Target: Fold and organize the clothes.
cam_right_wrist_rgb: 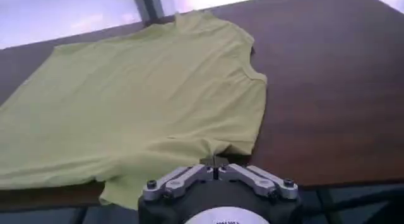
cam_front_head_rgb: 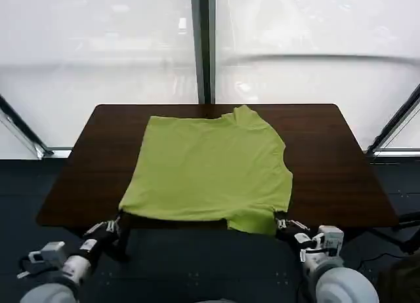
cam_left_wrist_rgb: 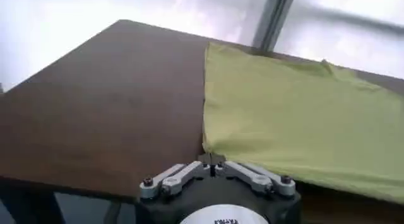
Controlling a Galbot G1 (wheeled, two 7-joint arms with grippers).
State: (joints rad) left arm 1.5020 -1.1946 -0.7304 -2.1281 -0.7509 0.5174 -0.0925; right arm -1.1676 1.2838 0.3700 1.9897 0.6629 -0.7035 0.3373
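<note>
Bare dark table (cam_front_head_rgb: 328,165) is lying open on both sides of the T-shirt (cam_front_head_rgb: 210,168) — nothing is standing in the way.

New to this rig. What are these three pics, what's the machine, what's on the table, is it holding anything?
It is a two-armed robot. One picture looks down from its head; the other two come from cameras on each wrist. A lime T-shirt lies spread on a dark brown table, one sleeve hanging over the near edge. The left claw pinches the shirt's near left corner and the right claw pinches the near right edge by that sleeve. Both look shut on the cloth, which has not been lifted.
</note>
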